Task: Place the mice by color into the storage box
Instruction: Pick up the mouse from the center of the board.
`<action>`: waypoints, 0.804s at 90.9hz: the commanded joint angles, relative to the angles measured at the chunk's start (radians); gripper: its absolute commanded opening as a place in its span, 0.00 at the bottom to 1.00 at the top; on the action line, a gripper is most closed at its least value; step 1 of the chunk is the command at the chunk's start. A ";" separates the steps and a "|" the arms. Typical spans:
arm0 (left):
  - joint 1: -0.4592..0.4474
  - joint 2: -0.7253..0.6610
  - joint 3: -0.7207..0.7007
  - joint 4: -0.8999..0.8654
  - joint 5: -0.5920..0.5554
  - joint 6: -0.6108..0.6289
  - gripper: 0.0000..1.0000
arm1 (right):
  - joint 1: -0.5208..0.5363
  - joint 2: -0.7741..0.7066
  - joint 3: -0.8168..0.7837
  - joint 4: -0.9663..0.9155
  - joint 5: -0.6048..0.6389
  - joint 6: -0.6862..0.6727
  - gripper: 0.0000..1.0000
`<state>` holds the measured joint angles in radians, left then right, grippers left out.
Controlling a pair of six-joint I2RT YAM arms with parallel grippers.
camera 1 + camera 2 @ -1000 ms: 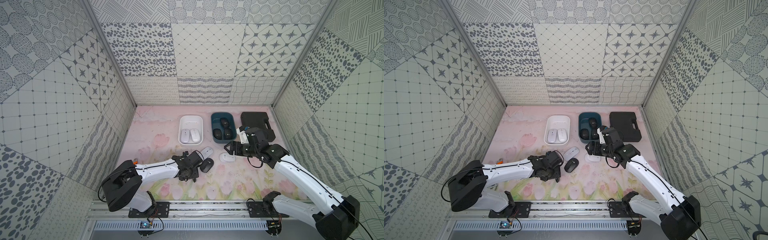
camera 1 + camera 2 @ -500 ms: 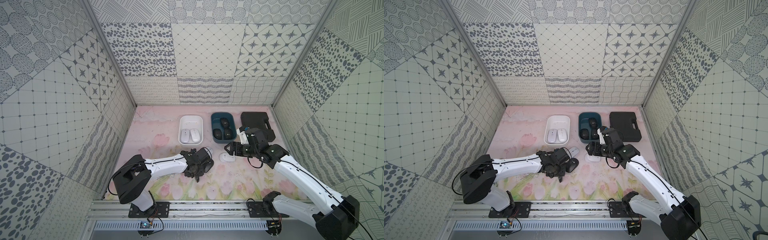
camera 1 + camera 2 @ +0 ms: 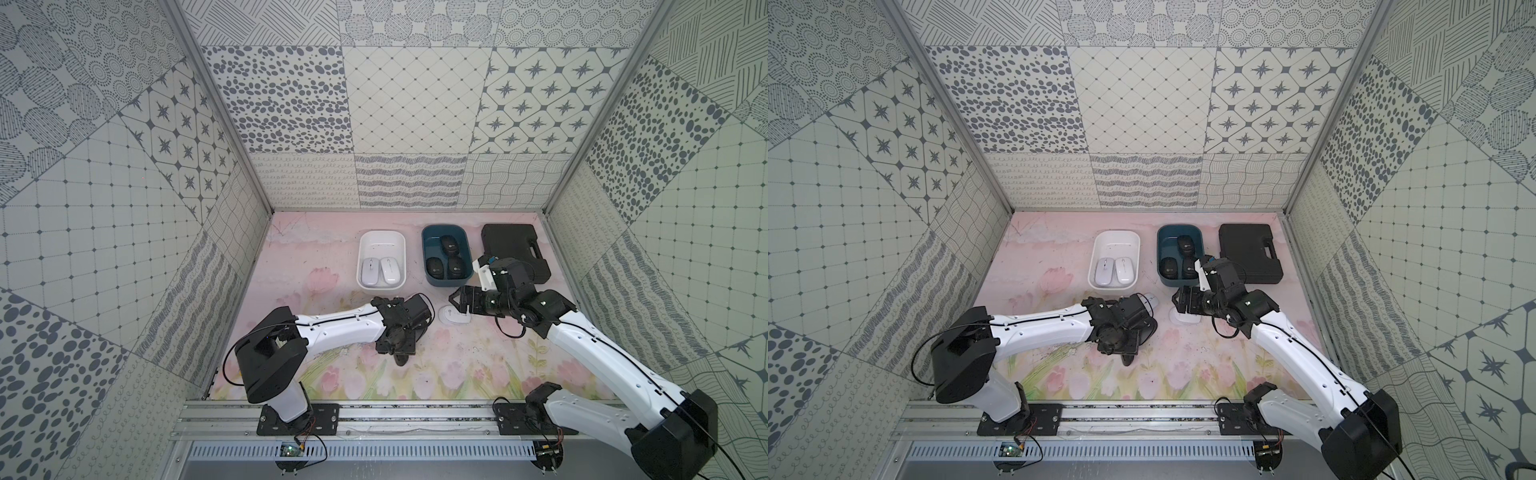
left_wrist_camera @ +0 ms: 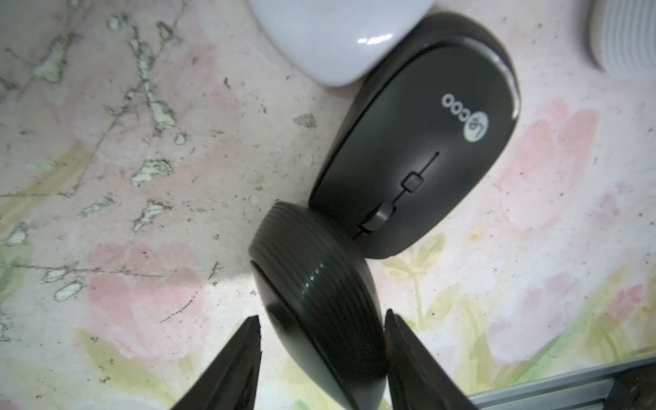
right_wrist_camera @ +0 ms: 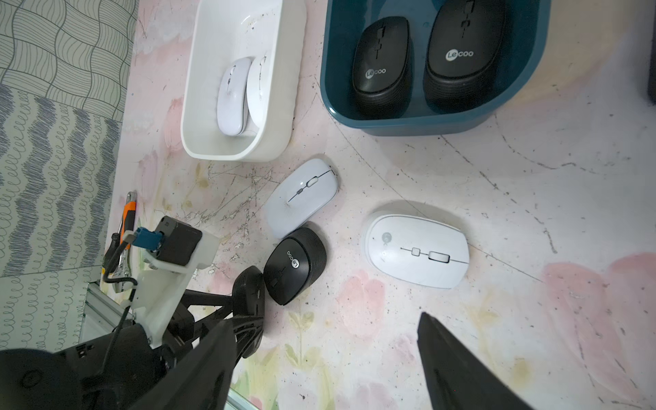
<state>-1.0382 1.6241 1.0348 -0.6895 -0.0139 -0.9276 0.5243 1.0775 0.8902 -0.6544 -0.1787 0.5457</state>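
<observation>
Straddling a tipped black mouse (image 4: 319, 305), left fingers (image 4: 230, 372) slightly parted, right fingers (image 5: 461, 372) wide

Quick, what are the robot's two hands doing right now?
Left hand: partly open around a black mouse standing on its edge, gap on one side.
Right hand: wide open, holding nothing.

My arms (image 3: 340, 328) are white with black joints. The mat (image 3: 316, 249) is pink, printed with pale tulips and green leaves. The white tub (image 3: 381, 245) has glossy white mice (image 3: 370, 271) in it. The teal tub (image 3: 444, 282) has matte black mice (image 3: 449, 244) with pale logos. The case (image 3: 515, 253) is black. The walls (image 3: 415, 104) carry grey dots, stars, waves and grids on white.
</observation>
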 commanded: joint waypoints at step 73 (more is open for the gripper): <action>0.024 -0.015 0.147 -0.159 -0.098 0.431 0.92 | 0.003 -0.035 -0.061 0.008 -0.008 -0.017 0.87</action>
<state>-1.0359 1.5970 1.1084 -0.7624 -0.0277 -0.8227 0.5243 1.0641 0.8463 -0.6571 -0.1833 0.5423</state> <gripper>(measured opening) 0.923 0.867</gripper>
